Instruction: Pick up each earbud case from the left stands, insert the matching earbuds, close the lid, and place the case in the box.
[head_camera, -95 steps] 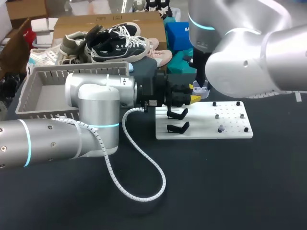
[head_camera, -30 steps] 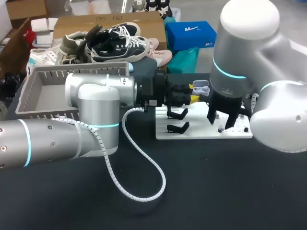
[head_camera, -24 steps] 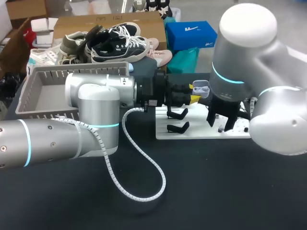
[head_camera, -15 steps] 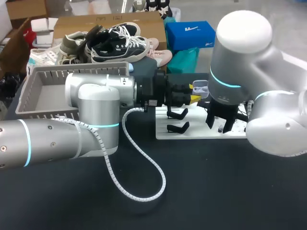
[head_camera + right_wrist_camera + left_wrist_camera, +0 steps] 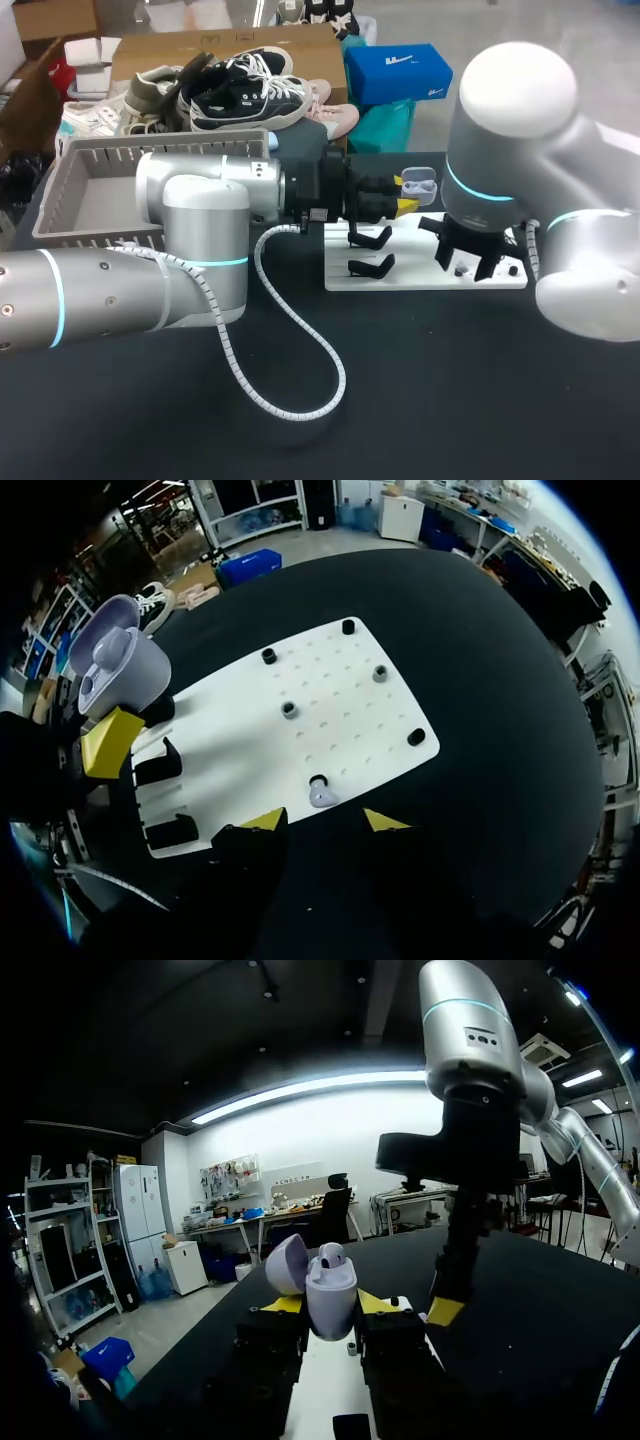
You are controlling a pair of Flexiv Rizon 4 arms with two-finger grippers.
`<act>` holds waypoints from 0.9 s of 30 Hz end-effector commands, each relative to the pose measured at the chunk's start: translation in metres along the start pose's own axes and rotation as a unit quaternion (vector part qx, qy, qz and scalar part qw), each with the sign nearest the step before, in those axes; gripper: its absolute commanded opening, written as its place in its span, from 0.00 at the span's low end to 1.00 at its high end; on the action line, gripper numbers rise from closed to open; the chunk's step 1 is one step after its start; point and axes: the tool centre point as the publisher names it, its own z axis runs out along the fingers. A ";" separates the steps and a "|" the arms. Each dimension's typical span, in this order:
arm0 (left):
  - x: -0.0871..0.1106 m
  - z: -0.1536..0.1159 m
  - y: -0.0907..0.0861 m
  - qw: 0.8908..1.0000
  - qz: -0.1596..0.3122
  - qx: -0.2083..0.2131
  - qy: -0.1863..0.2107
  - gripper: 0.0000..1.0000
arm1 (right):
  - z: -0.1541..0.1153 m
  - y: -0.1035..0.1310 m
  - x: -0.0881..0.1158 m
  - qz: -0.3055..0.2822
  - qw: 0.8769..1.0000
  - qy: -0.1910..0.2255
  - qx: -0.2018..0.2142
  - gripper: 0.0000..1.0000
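My left gripper (image 5: 330, 1305) is shut on a lilac earbud case (image 5: 330, 1295), held upright above the white board's left end. The lid is open and one earbud (image 5: 331, 1255) sits inside. In the head view the case (image 5: 418, 186) shows beyond the two black stands (image 5: 372, 250). My right gripper (image 5: 323, 820) hangs open over the board's near edge, and a lilac earbud (image 5: 322, 796) on a peg lies just ahead of its yellow tips, untouched. Seen from overhead, that earbud shows between the right gripper's fingers.
The white board (image 5: 300, 680) carries several black pegs, such as the peg (image 5: 416, 737) near its right edge. A grey basket (image 5: 90, 190) stands at the far left behind my left arm. A white cable (image 5: 300, 370) loops over the black tabletop.
My right gripper has left the case and come down over the board's near edge. In the last second it has shifted slightly right and its fingers have spread a little. The left arm is still.
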 end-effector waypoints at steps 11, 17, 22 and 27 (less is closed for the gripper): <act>0.001 0.000 0.000 1.000 0.001 0.000 -0.001 0.00 | 0.015 -0.004 -0.004 0.013 1.000 0.012 -0.021 0.37; 0.001 0.000 0.000 1.000 0.001 0.000 -0.001 0.00 | 0.019 -0.002 -0.006 0.011 1.000 0.017 -0.022 0.37; 0.001 0.000 0.000 1.000 0.001 0.000 -0.001 0.00 | 0.023 -0.001 -0.006 0.011 0.999 0.022 -0.022 0.33; 0.001 0.000 0.000 1.000 0.001 0.000 -0.001 0.00 | 0.025 -0.001 -0.006 0.013 0.999 0.026 -0.023 0.26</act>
